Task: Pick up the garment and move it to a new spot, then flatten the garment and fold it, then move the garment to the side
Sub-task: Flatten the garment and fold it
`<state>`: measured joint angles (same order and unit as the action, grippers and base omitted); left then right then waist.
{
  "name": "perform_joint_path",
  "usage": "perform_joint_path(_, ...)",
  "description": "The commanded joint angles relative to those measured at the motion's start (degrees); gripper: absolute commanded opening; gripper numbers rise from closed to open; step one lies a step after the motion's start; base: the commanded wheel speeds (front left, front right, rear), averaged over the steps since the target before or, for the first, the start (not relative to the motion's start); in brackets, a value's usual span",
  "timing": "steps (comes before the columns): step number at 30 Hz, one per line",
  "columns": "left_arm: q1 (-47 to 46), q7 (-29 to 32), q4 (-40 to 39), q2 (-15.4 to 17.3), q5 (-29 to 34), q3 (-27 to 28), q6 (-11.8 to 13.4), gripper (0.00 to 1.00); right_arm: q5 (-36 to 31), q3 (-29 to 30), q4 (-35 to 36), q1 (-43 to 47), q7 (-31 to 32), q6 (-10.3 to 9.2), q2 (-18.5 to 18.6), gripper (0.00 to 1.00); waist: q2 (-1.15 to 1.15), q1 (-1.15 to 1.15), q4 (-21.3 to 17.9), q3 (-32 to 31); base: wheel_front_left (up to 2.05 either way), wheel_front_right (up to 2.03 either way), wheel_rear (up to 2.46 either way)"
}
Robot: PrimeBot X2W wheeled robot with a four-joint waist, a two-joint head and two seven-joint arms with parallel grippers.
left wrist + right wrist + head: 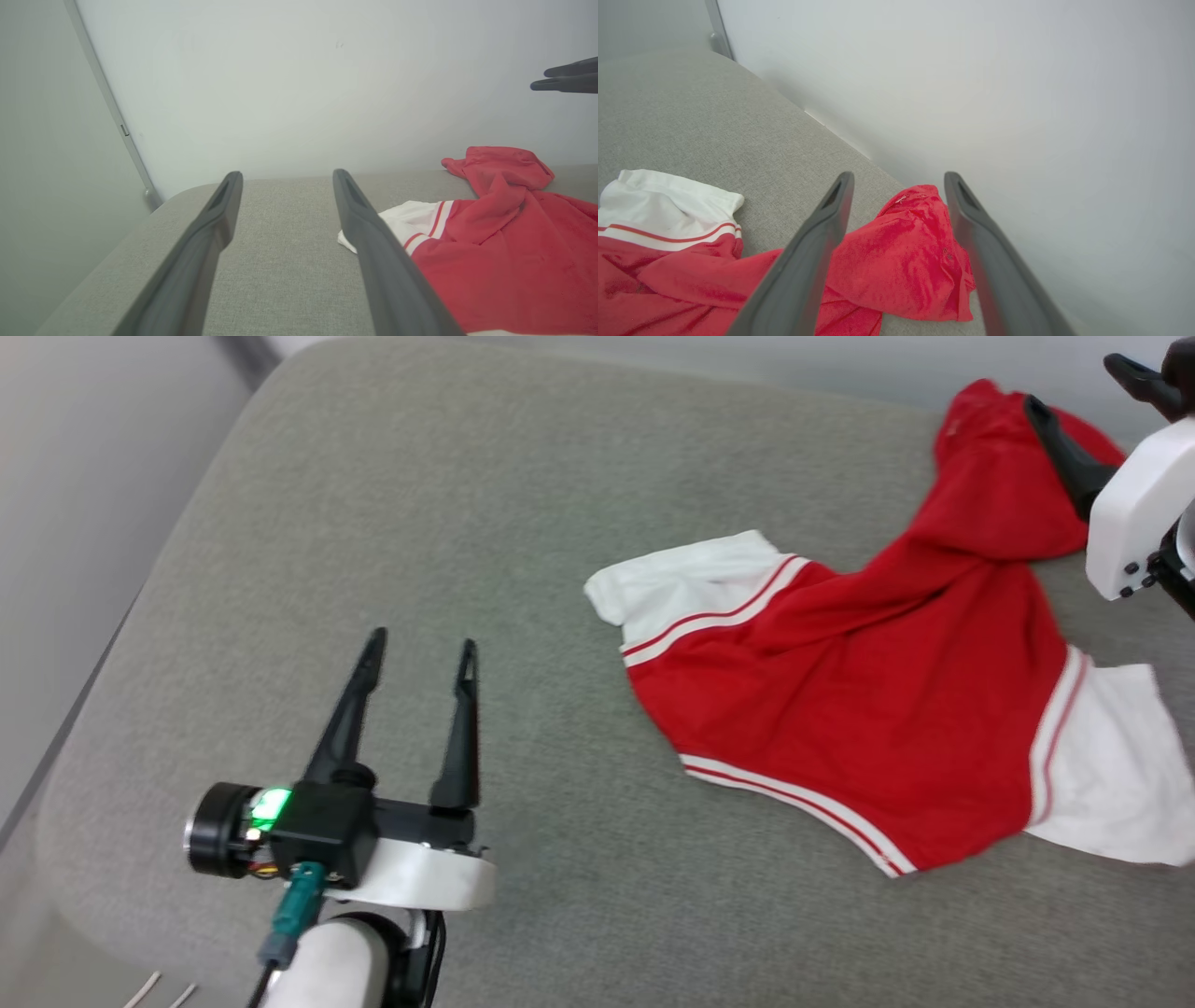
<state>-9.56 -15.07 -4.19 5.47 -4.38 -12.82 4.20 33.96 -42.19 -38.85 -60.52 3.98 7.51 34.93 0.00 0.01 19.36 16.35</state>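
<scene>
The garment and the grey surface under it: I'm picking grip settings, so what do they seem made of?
The garment: likely a thin synthetic jersey knit, slightly glossy; it drapes in soft folds with a faint sheen. The grey surface: apparently woven upholstery fabric over padding, matte, with visible weave and rounded corners.

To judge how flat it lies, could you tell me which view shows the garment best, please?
The head view: the garment shows almost whole, both white sleeves included. The left wrist view gives one sleeve and some red body; the right wrist view, the bunched red end and one sleeve.
</scene>
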Motion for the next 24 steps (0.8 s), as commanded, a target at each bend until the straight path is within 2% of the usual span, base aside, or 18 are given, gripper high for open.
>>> perform_joint_path(1,0.5,-0.1,-0.6,0.5,-0.4,1.0,0.0,1.0,0.6,0.4,1.0,1.6,-2.6,-0.04,0.2,1.0,0.0,-0.01,-4.1,-3.4,0.0,0.0,0.0)
perform_joint_path(5,1.7,-0.1,-2.3,0.7,-1.2,4.2,-0.1,1.0,1.2,3.1,4.7,5.3,-9.4,-0.04,1.4,1.0,0.0,-0.01,-7.8,-4.9,0.0,0.0,0.0)
perform_joint_path(9,2.4,-0.1,-2.9,1.5,-1.0,6.2,-0.6,1.0,1.1,8.5,9.0,11.1,-14.4,-0.04,2.4,1.0,0.0,-0.01,-11.1,-5.5,0.0,0.0,0.0)
perform_joint_path(15,3.8,-0.1,-2.3,2.7,-0.8,8.0,-2.1,1.0,-2.0,19.5,17.1,24.9,-17.7,-0.04,0.5,1.0,0.0,-0.01,-15.1,-6.3,0.0,0.0,0.0)
perform_joint_path(21,5.8,-0.1,-0.2,4.2,-1.8,9.0,-4.4,1.0,-7.0,32.0,27.8,40.3,-18.6,-0.03,-6.1,1.0,0.0,-0.01,-18.8,-6.9,0.0,0.0,0.0)
perform_joint_path(24,6.2,0.2,1.8,5.4,-3.2,8.5,-6.7,1.0,-10.6,36.0,33.5,46.3,-18.6,-0.03,-9.8,1.0,0.0,-0.01,-20.6,-6.8,0.0,0.0,0.0)
